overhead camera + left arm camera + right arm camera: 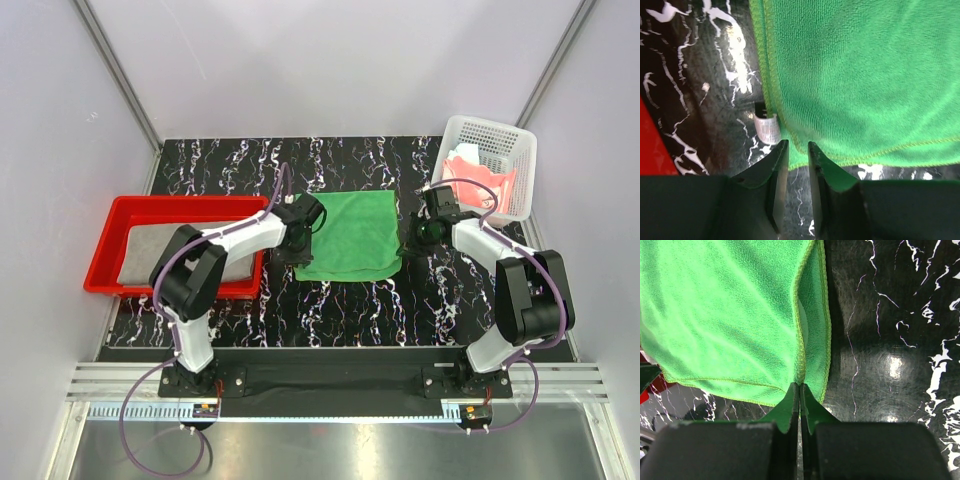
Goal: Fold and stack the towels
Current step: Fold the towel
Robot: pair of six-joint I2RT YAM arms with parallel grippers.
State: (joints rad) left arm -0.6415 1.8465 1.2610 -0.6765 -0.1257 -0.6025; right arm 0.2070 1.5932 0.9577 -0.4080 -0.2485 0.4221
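At the far left I saw the red tray (105,262) on the counter (350,305), with the grey towel (160,255) lying flat inside it. Just right of the tray, my left tool (292,250) sat low at the near left corner of the green towel (350,235). In the left wrist view its jaws stood a narrow gap apart, the tips (797,145) right at the towel's (860,80) hem with nothing between them, and a small white label (767,127) poked out from under that edge. The green towel lay spread mid-counter between the two arms. At its right edge my right tool (412,235) had its jaws pressed together (800,386), pinching only the upper layer's hem of the towel (725,315). Furthest right, at the back corner, stood the white basket (515,140) with the pink towel (470,172) bunched inside.
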